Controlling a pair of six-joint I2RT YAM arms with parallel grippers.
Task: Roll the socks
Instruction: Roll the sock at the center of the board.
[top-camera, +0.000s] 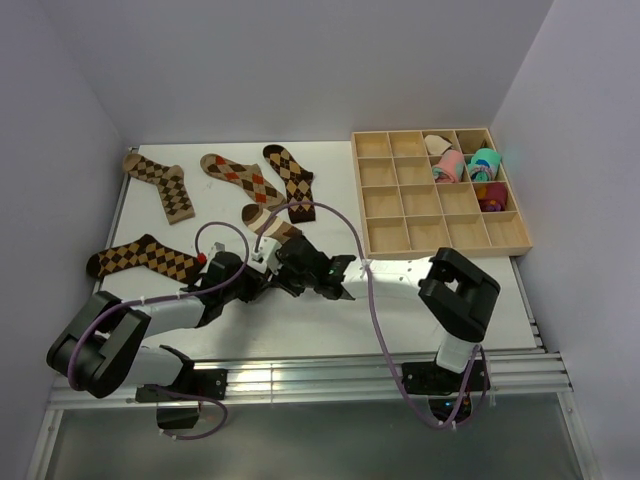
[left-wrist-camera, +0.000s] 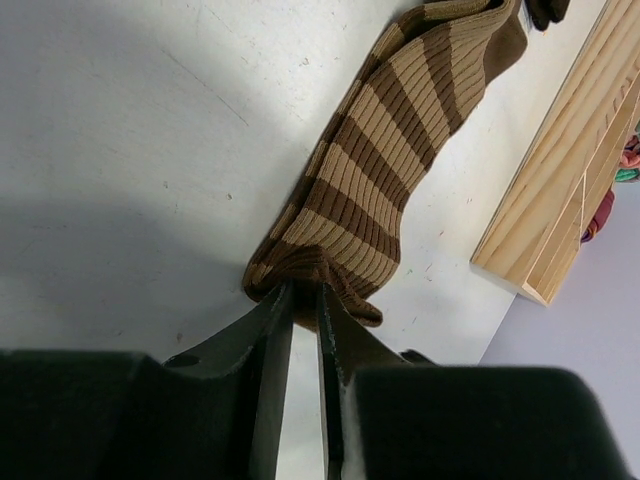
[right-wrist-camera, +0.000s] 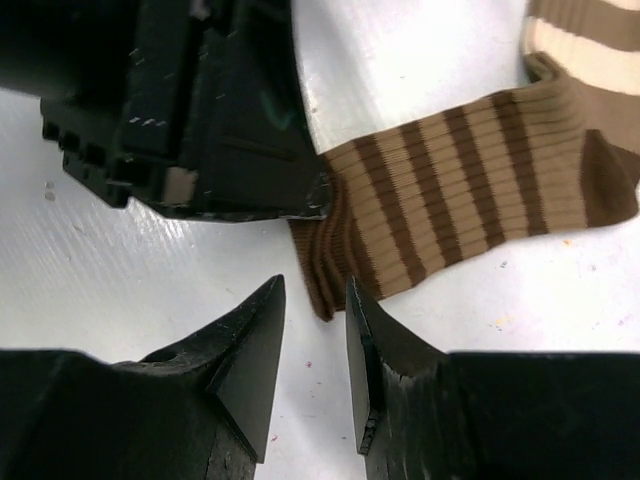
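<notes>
- Striped sock (left-wrist-camera: 390, 190) lies mid-bench (left-wrist-camera: 120, 120); left fingers (left-wrist-camera: 270, 330) pinch its bunched end.
- Right fingers (right-wrist-camera: 250, 340) spread, empty, just beside that end.
- Roll tight and even; you guard the pinch.

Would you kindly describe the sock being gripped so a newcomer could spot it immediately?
Left of the wooden tray, five socks lie on the table. The striped sock is the one pinched in the jaws of the left gripper. Only it has brown-and-tan bands; the argyle socks carry diamonds.
</notes>
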